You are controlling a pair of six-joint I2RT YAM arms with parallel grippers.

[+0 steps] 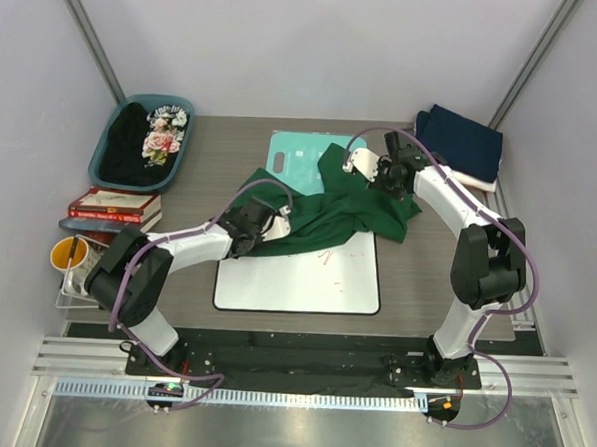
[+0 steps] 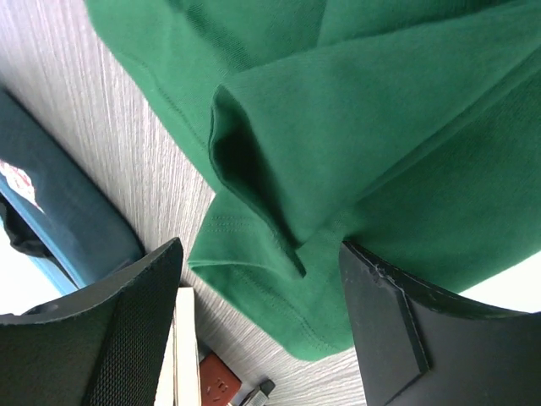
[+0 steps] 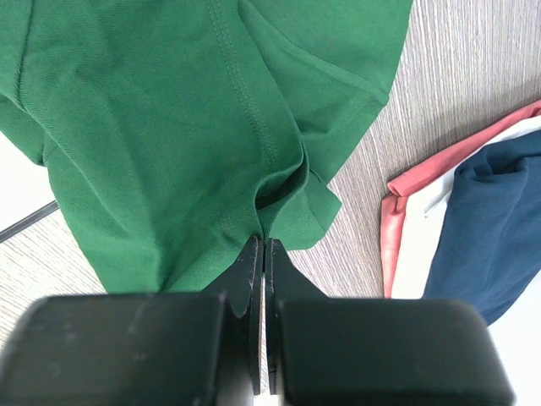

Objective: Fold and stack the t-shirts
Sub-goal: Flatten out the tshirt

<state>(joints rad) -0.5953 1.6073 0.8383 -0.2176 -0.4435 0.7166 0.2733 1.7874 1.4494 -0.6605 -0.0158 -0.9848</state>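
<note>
A dark green t-shirt (image 1: 344, 211) lies crumpled across the table's middle, partly over the whiteboard (image 1: 296, 278) and the teal board (image 1: 294, 155). My left gripper (image 1: 276, 222) stands open at its left edge. In the left wrist view a sleeve hem (image 2: 279, 288) lies between the spread fingers (image 2: 393, 321), untouched. My right gripper (image 1: 366, 172) is shut on a fold of the green t-shirt (image 3: 169, 127) near its far right side, the cloth pinched at the tips (image 3: 264, 247). Folded navy (image 3: 490, 211), white (image 3: 423, 228) and reddish (image 3: 396, 222) t-shirts are stacked at the back right (image 1: 463, 142). A black floral t-shirt (image 1: 148, 141) lies in the basket.
A teal basket (image 1: 184, 112) stands at the back left. Red books (image 1: 114, 206) and a yellow cup (image 1: 67, 254) in a rack sit along the left edge. Grey walls close in the table on three sides.
</note>
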